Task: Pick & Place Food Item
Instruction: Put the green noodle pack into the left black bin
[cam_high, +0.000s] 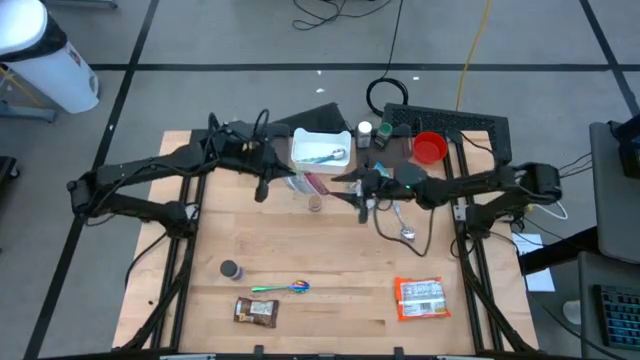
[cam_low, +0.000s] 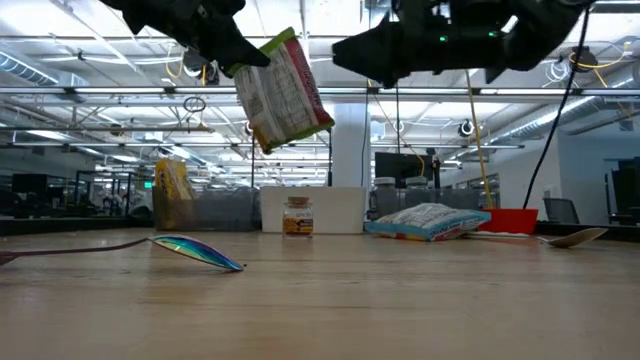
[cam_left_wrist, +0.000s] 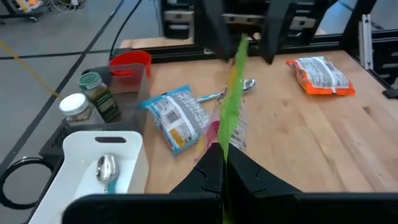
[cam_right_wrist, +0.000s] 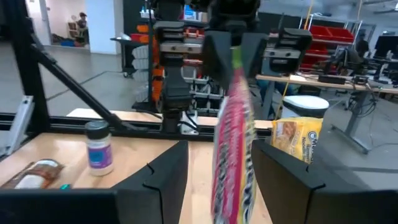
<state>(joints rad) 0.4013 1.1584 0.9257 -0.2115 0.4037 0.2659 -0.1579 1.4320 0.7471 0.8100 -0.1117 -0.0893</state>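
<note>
Mid-air handover of green-and-pink foil snack packet (cam_low: 283, 92), hanging above wooden surface (cam_high: 330, 270) near 12 o'clock.
Left hand (cam_left_wrist: 224, 165) clenched on packet edge.
Right hand (cam_right_wrist: 214, 168) spread, fingers flanking packet, not gripping.
Next, likely: right hand clamps, left lets go.

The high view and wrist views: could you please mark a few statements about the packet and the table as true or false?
1. The left gripper holds the packet up in the air. True.
2. The right gripper is shut on the packet. False: its fingers stand open on either side of it.
3. A spoon lies in the white bin. True.
4. The orange packet lies in the bin. False: it lies on the table, away from the bin.
</note>
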